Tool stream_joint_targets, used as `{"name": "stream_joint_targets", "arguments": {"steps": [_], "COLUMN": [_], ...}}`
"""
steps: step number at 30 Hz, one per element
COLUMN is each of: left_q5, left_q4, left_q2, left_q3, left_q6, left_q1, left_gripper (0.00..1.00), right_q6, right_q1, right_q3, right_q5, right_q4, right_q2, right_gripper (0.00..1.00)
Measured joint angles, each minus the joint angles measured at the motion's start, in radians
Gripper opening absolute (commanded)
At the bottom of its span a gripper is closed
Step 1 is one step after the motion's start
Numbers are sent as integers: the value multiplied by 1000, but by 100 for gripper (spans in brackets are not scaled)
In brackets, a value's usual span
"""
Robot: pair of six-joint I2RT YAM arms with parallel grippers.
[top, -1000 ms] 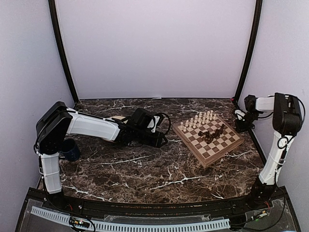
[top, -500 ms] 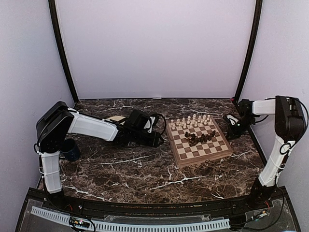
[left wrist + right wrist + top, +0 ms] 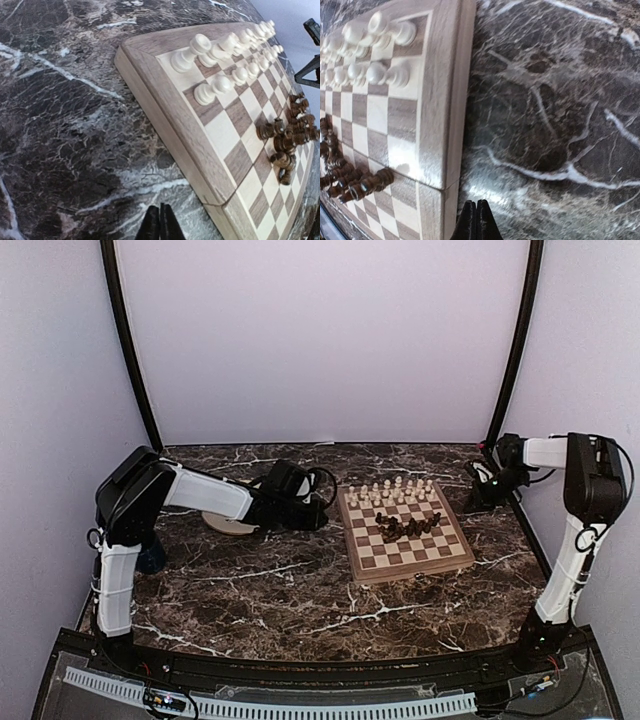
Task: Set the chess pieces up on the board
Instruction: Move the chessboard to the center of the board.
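chess pieces (image 3: 408, 527) are half set, dark ones heaped on the board (image 3: 400, 558); left gripper (image 3: 318, 517) and right gripper (image 3: 470, 498) flank it, closed and empty, so one likely must open next.

Dark veined marble tabletop (image 3: 300, 590), enclosed by plain pale walls (image 3: 320, 340) and black posts (image 3: 130, 340).

The left arm (image 3: 205, 497) covers most of the cream plate (image 3: 226, 526) at middle left; the board (image 3: 185, 127) runs off the left wrist view's lower right edge.
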Motion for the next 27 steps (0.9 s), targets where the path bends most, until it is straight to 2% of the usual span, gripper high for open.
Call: {"name": "stream_joint_targets", "arguments": {"steps": [8,21,27], "left_q5": [25,82,101], "left_q4": [-23,-31,11], "left_q2": [103,119,84], "left_q3": [119,127,53], "left_q6": [-11,-16,-23], "left_q1": [1,1,1], "left_gripper": [0,0,0], "right_q6": [43,49,37], "right_q1": [-8,39,63], "right_q3": [76,5,-80], "right_q5": [7,-74,-94], "right_q4": [43,99,127], "right_q2": [133,106,56], "right_gripper": [0,0,0]}}
